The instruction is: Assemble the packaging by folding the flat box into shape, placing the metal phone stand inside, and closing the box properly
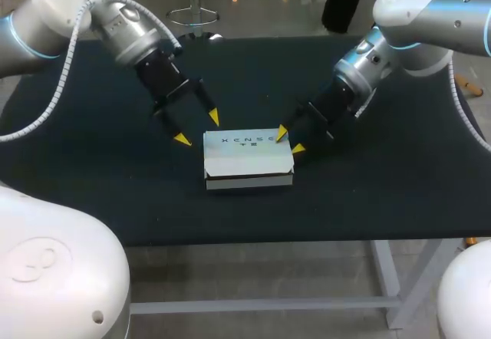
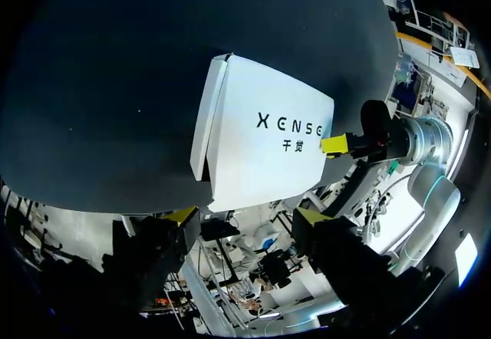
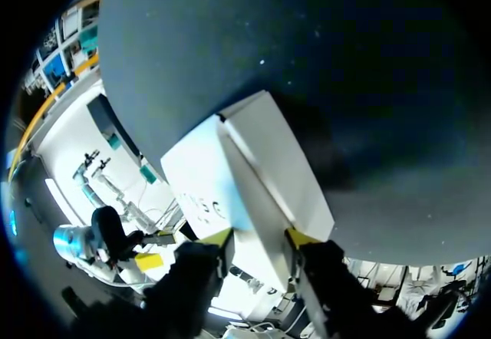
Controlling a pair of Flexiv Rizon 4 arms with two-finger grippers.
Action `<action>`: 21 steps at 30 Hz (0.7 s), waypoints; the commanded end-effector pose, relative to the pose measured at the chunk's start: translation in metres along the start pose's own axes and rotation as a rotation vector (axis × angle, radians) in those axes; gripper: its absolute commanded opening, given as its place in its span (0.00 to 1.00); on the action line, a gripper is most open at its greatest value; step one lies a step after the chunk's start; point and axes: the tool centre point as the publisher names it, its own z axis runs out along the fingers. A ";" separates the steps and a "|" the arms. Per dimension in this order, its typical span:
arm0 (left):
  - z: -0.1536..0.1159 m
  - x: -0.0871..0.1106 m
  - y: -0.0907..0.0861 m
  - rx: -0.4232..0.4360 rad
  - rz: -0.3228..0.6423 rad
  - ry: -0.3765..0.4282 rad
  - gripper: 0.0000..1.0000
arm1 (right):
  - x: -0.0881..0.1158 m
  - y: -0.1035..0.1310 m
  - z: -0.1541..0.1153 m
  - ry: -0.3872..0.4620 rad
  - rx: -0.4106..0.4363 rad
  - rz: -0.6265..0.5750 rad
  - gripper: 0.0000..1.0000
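White box (image 3: 265, 151) on table (image 3: 307, 47), jaws by it (both sides)

Bare table (image 1: 92, 193) round the box (image 1: 247, 159) — right gripper (image 1: 289, 140) at one corner, left gripper (image 1: 198, 127) just beside.

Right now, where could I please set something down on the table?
The table is bare in the strip between the box and the near edge, and toward both side edges. It is crowded behind the box's left corner, where the left hand hovers, and at its right end, by the right hand.
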 end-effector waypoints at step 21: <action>-0.006 0.006 -0.003 -0.023 0.056 -0.049 0.92 | 0.000 0.002 0.000 0.000 0.005 -0.001 0.47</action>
